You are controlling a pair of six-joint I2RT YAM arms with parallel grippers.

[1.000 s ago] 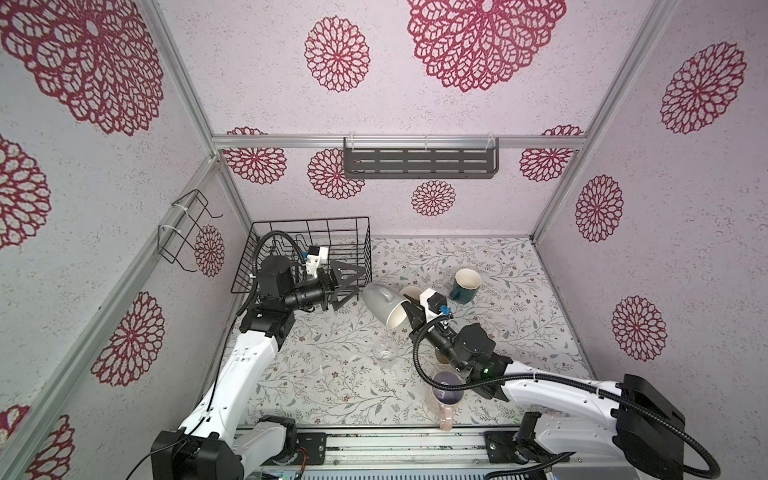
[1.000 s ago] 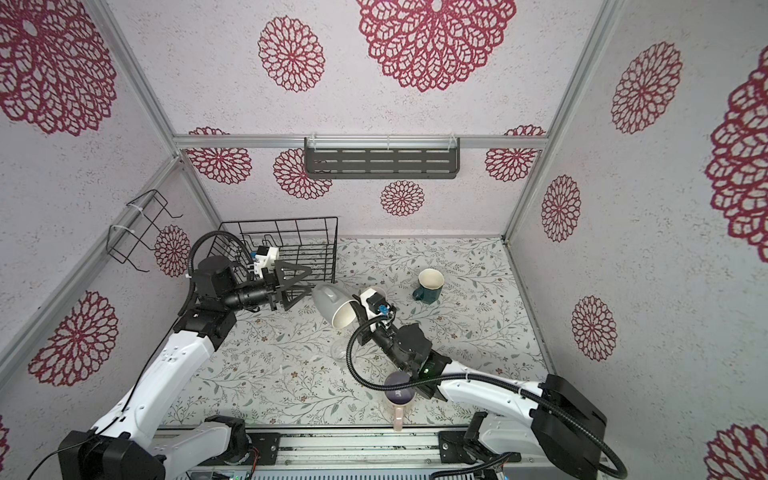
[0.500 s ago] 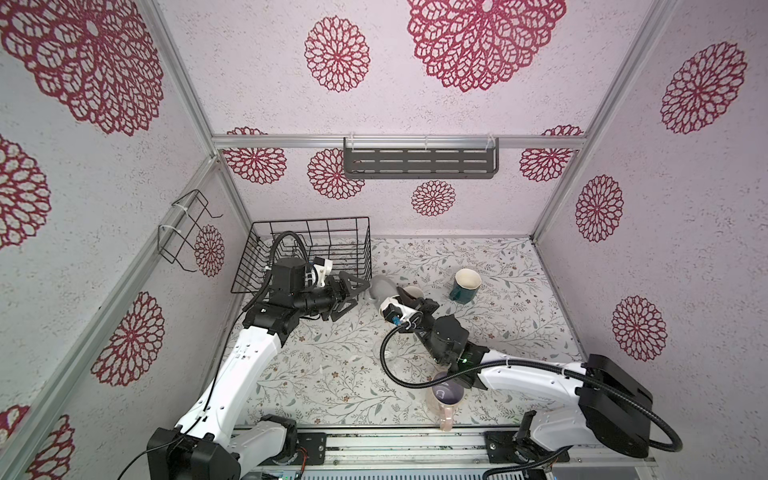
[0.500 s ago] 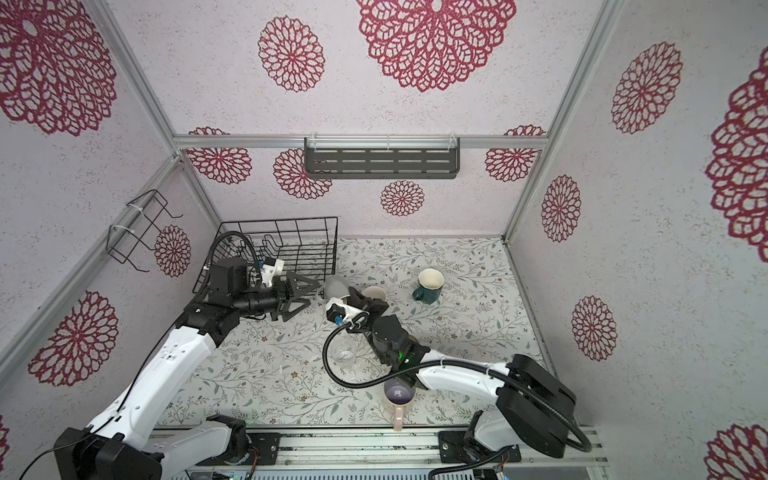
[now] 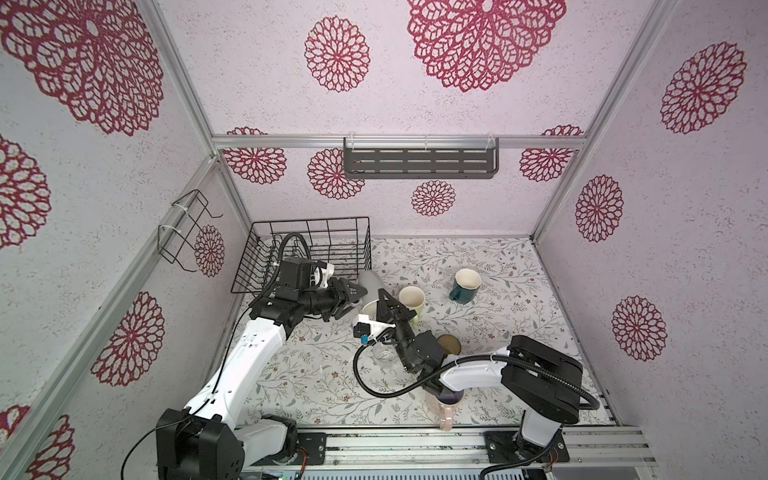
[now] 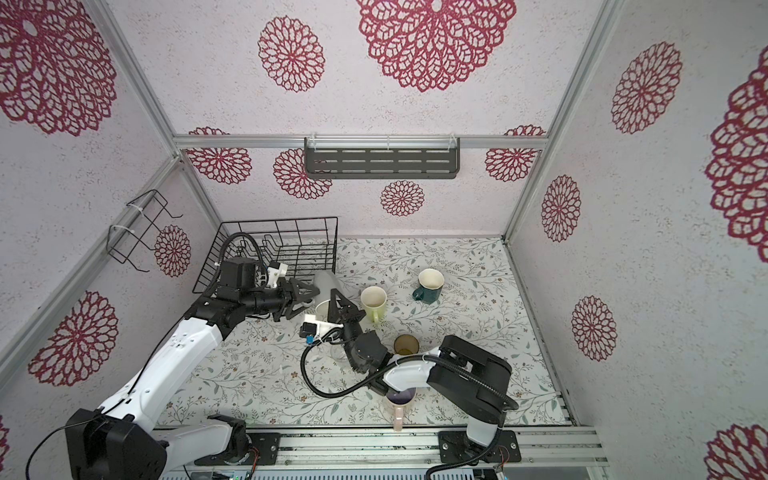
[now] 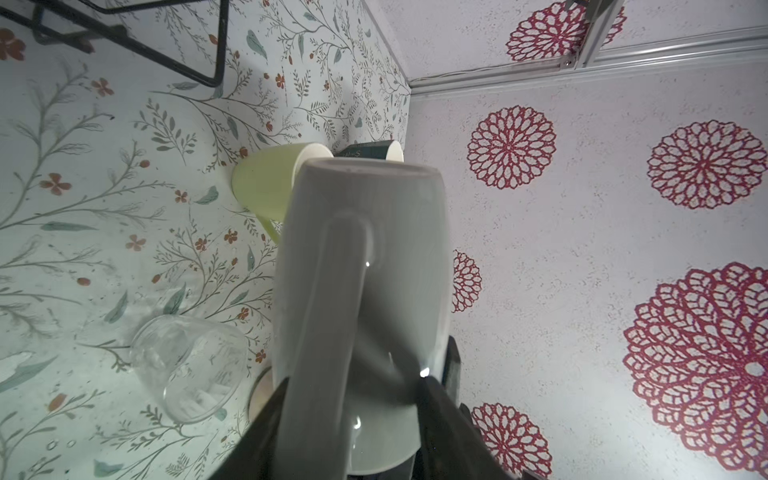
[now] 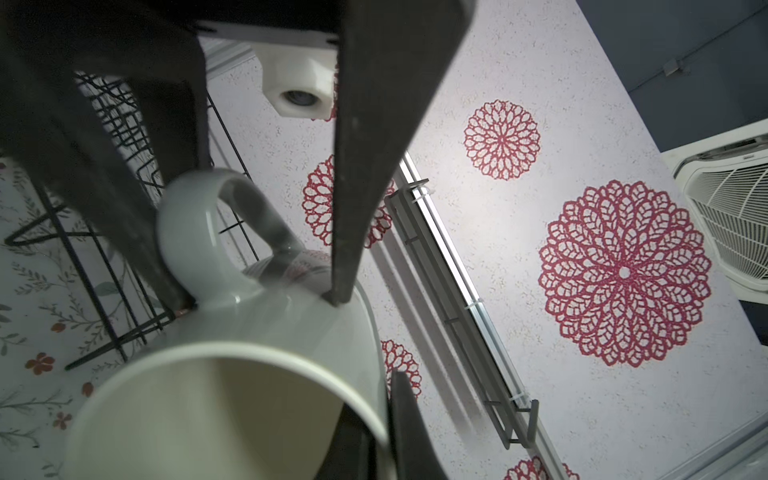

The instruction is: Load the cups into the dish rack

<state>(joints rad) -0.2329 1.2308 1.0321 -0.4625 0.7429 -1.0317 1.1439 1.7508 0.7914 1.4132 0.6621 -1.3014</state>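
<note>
A grey mug (image 5: 371,286) (image 6: 325,284) hangs tilted beside the dish rack (image 5: 307,249) (image 6: 274,245). My right gripper (image 5: 382,297) (image 8: 384,415) is shut on the grey mug (image 8: 270,332) at the rim, one finger inside and one outside. My left gripper (image 5: 353,299) (image 7: 353,415) is closed on the grey mug (image 7: 365,249), its fingers (image 8: 374,166) pressing on either side of the handle. On the table stand a yellow-green mug (image 5: 411,299), a teal mug (image 5: 465,284), an amber tumbler (image 5: 451,345), a clear glass (image 5: 384,357) (image 7: 187,365) and a pink mug (image 5: 446,405).
A dark grey slotted shelf (image 5: 419,162) hangs on the back wall. A small bent wire holder (image 5: 183,232) hangs on the left wall. The right arm's cable loops low over the table's middle.
The right gripper carried the grey mug left and back toward the rack's corner. The left gripper stayed close beside the rack and narrowed its jaws around the mug.
</note>
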